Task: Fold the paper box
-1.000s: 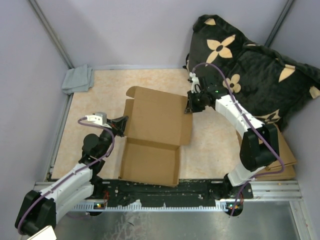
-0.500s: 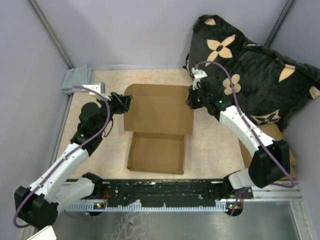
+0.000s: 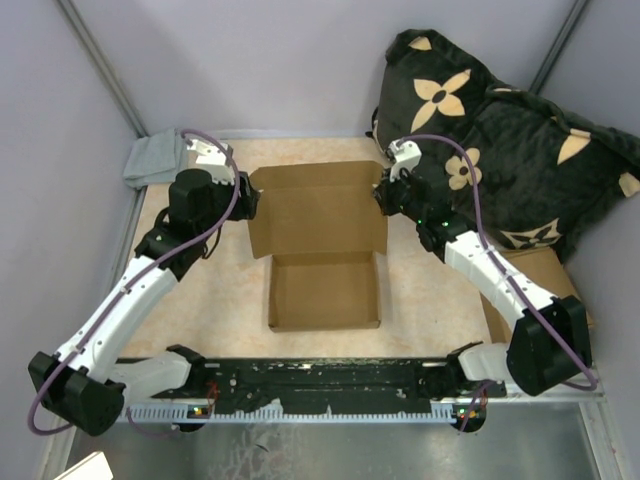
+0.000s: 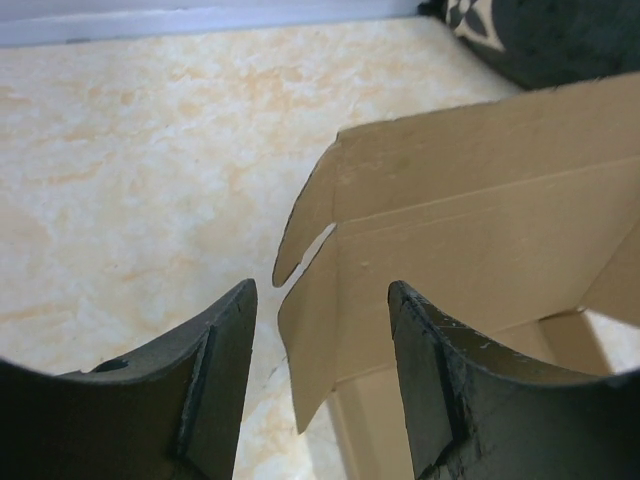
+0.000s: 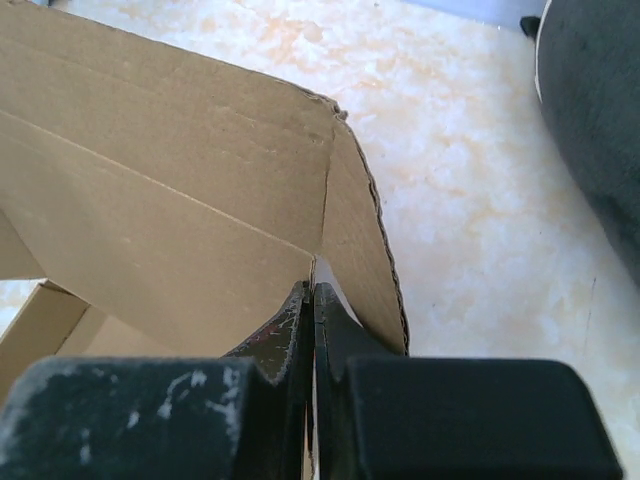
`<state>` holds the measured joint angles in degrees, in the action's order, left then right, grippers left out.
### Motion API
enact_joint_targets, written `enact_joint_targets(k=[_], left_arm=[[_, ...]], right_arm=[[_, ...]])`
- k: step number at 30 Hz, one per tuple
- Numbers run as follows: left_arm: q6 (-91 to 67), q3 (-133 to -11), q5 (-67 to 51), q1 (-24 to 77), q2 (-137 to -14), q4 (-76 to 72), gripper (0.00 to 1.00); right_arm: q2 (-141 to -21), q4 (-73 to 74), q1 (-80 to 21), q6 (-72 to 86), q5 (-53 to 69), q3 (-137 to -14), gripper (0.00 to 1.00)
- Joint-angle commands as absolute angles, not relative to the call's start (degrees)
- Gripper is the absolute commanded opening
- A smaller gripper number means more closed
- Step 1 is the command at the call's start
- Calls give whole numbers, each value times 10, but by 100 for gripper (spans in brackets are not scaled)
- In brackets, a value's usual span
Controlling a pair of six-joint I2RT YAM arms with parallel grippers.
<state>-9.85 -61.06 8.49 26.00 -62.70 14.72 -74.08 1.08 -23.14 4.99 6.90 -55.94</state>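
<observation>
The paper box [image 3: 318, 212] lies mid-table, its wide lid panel tilted up at the back and its shallow tray [image 3: 325, 292] toward me. My left gripper [image 3: 248, 200] is at the panel's left end, open. In the left wrist view the box's side flap [image 4: 312, 330] hangs loose between the two fingers [image 4: 222, 380], touching neither. My right gripper [image 3: 384, 196] is at the panel's right end. In the right wrist view it [image 5: 313, 292] is shut, its tips pressed into the corner slit where the right side flap [image 5: 360, 250] meets the panel [image 5: 160, 190].
A black cushion [image 3: 500, 130] with tan flowers fills the back right. Flat cardboard pieces [image 3: 548, 275] lie under the right arm. A grey cloth [image 3: 155, 158] sits in the back left corner. Walls close three sides; a black rail [image 3: 320, 380] runs along the near edge.
The left gripper opened, let go of the box's left edge and swung toward the back. Both arms reached farther back, and the lid panel rose steeper while the tray slid right.
</observation>
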Motion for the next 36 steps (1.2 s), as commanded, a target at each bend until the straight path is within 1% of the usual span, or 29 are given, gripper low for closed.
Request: enact_joint_targets(k=[1, 10, 19, 23, 25, 28, 31, 33, 36], left_arm=[[-55, -626, 103, 261, -630, 197, 62], [-41, -616, 100, 261, -664, 192, 61], [-29, -608, 142, 261, -670, 167, 61], [-25, -609, 140, 260, -688, 162, 59], [-30, -608, 128, 261, -696, 163, 55], [-33, -603, 113, 261, -700, 162, 48], [-33, -598, 105, 261, -695, 157, 43], [-33, -594, 95, 261, -689, 152, 37], [-33, -594, 77, 261, -687, 154, 26]], right_arm=[[-745, -54, -232, 36, 67, -604, 0], [-723, -50, -232, 31, 87, -608, 0], [-725, -44, -233, 32, 102, -616, 0], [-723, -41, -235, 36, 107, -617, 0], [-720, -38, -237, 38, 108, -617, 0], [-716, -28, -238, 37, 106, -617, 0], [-716, -14, -238, 35, 101, -623, 0], [-718, -9, -238, 34, 100, -624, 0], [-720, -7, -238, 36, 100, -625, 0]])
